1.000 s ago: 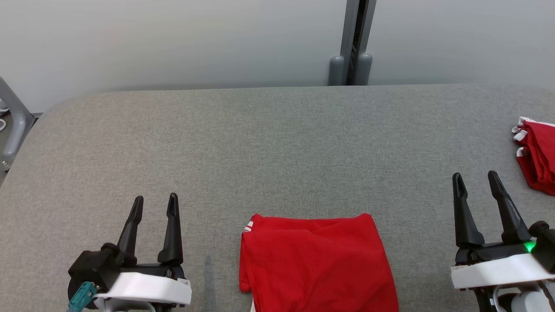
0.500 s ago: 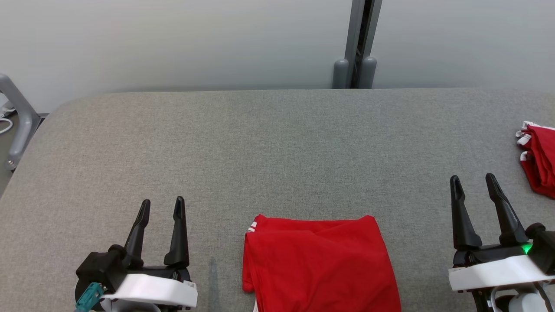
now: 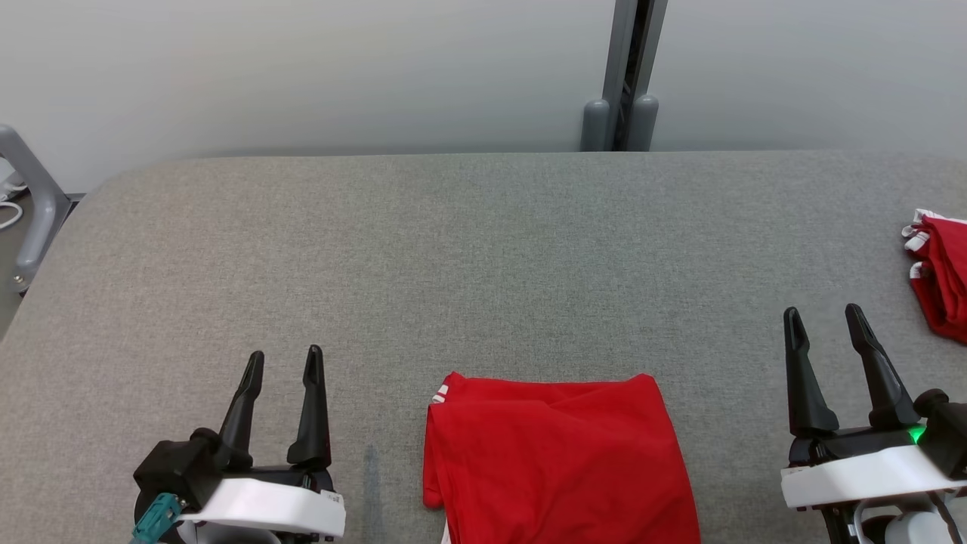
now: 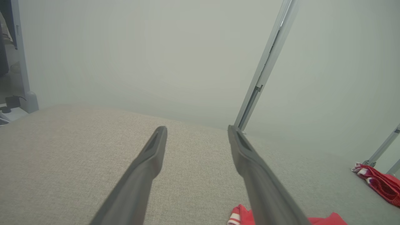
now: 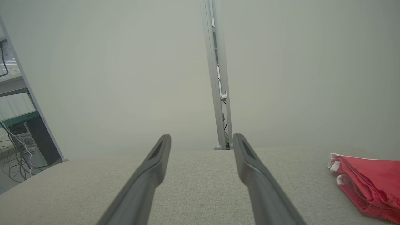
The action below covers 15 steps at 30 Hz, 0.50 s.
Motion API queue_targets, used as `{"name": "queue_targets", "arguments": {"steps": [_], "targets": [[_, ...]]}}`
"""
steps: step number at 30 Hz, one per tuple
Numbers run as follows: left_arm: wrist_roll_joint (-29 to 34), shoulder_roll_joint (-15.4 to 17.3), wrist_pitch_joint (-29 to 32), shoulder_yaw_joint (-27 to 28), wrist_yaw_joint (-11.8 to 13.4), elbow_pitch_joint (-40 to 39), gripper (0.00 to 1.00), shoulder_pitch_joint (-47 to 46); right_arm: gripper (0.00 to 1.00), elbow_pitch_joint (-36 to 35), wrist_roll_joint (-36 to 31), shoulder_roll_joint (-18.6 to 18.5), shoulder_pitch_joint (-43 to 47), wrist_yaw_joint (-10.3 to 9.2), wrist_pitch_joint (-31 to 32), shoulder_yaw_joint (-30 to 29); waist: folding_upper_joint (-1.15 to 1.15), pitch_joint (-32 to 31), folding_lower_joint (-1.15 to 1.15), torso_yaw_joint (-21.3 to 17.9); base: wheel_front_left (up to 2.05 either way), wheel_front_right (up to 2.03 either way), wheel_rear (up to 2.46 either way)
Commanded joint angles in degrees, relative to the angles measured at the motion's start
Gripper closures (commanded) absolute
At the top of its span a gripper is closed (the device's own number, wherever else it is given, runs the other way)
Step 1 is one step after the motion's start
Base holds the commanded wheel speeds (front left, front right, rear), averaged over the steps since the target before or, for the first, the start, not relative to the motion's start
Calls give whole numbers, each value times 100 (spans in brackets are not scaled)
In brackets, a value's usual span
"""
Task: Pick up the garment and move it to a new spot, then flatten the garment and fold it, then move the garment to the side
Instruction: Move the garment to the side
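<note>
**Two-Arm Transfer to the Side**

Both hands are empty, fingers spread wide. The left hand is positioned near the garment's left edge; the right hand stands well apart on its right. The garment lies folded at the near edge of the desk. Probable step: moving it aside. Pinch through all layers at opposite edges, lift level, and avoid dragging. Keep clear of the second red garment at far right.

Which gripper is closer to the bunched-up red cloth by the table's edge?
Right. The right gripper is just beside the cloth, on its left. The left gripper is far off, on the other side of the folded garment.
</note>
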Motion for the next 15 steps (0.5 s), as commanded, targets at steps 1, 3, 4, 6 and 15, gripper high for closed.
{"name": "queue_targets", "arguments": {"steps": [1, 3, 4, 6, 15], "targets": [[10, 17, -20, 1, 24, -26, 0, -84, 0, 16, -3, -31, -17, -2, -40, 0, 0, 26, 0, 3, 0, 0, 0], [10, 17, -20, -18, 25, -45, 0, -104, 0, 30, 29, -62, -37, -2, -40, 16, 0, 80, 0, 9, 0, 0, 0], [4, 17, -20, -27, 22, -48, 0, -111, 0, 35, 40, -72, -44, -2, -39, 21, 0, 107, 0, 16, 0, 0, 0], [-15, 18, -20, -42, 9, -45, 0, -131, 0, 74, 59, -89, -32, -2, -39, 64, 0, 180, 0, 29, 0, 0, 0], [57, 18, -20, -111, -35, -73, 0, -356, 0, 363, 362, -25, 158, -2, 183, 504, 0, 564, 0, 110, 0, 0, 0]]}}
